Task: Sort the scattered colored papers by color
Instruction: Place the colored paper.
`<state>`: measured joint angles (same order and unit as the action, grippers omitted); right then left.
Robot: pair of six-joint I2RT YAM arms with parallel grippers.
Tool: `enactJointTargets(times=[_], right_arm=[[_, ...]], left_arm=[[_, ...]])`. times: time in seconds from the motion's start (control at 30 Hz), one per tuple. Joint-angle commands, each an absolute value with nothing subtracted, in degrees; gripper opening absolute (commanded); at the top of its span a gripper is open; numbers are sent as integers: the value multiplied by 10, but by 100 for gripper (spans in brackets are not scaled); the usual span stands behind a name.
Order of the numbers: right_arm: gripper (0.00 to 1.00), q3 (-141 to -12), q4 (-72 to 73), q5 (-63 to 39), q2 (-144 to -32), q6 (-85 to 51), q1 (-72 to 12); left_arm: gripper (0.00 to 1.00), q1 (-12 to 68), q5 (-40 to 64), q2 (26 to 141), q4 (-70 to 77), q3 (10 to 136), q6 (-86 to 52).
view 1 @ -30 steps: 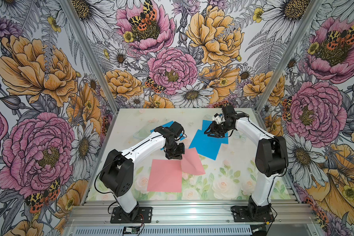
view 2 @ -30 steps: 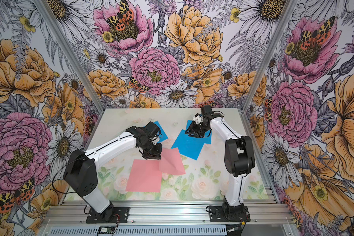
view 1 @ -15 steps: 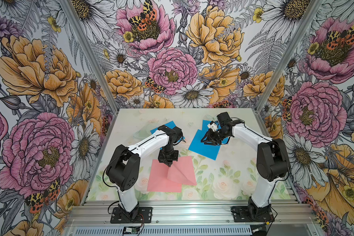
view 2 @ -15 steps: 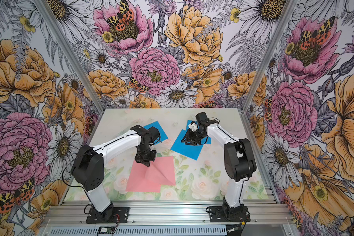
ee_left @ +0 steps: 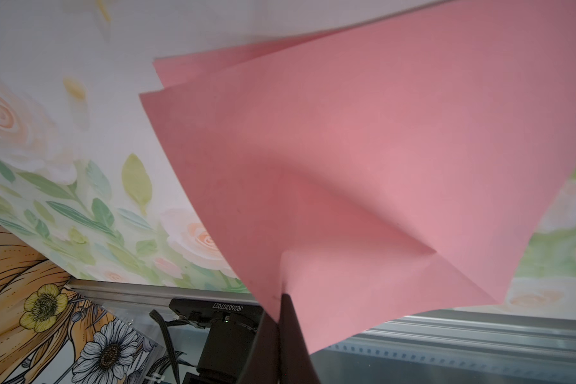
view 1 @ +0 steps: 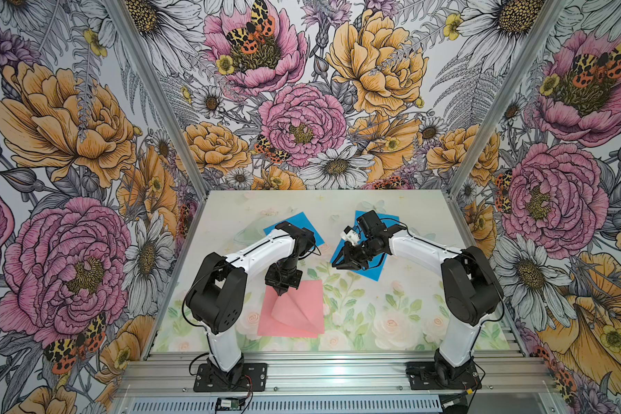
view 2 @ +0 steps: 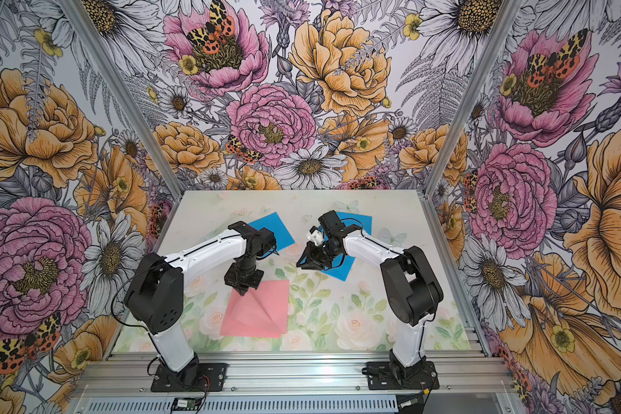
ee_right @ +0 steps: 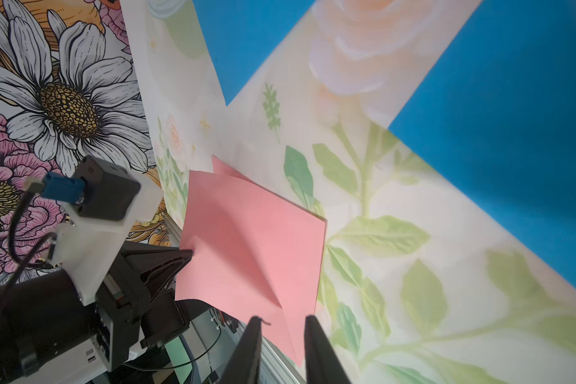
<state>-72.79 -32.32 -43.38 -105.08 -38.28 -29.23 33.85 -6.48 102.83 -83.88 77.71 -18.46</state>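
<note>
My left gripper (view 1: 279,291) (ee_left: 281,296) is shut on one corner of a light pink paper (view 1: 296,310) (ee_left: 363,166). That sheet hangs buckled over another pink paper (view 1: 266,324) (ee_left: 193,71) lying flat near the table's front. My right gripper (view 1: 337,266) (ee_right: 283,319) hovers by the left corner of a bright blue paper (view 1: 371,267) (ee_right: 512,116), open narrowly with nothing between its fingers. Its arm covers part of a second blue sheet (view 1: 388,218) behind. A third blue sheet (view 1: 296,224) (ee_right: 246,40) lies at the back left, half hidden by my left arm.
The table (view 1: 391,322) has a pale floral print and is walled on three sides by flowered panels. An aluminium rail (view 1: 337,365) with both arm bases runs along the front edge. Both top views show the two grippers a short way apart near the table's middle.
My left gripper carried the pink sheet forward and left, over the flat pink one. My right gripper moved left and forward to the blue sheet's corner, and its jaws narrowed.
</note>
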Motion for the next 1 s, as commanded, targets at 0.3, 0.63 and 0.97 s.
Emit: enactJointTargets(times=[0.3, 0.63, 0.97], right_arm=[[22, -716, -226, -435, -1086, -434, -366], [15, -710, -222, -407, -1143, -417, -393], [15, -722, -222, -390, -1179, -413, -407]], left_arm=[[0, 335, -130, 1060, -844, 797, -141], [0, 345, -124, 1049, -841, 780, -152], [0, 359, -103, 1049, -840, 765, -170]])
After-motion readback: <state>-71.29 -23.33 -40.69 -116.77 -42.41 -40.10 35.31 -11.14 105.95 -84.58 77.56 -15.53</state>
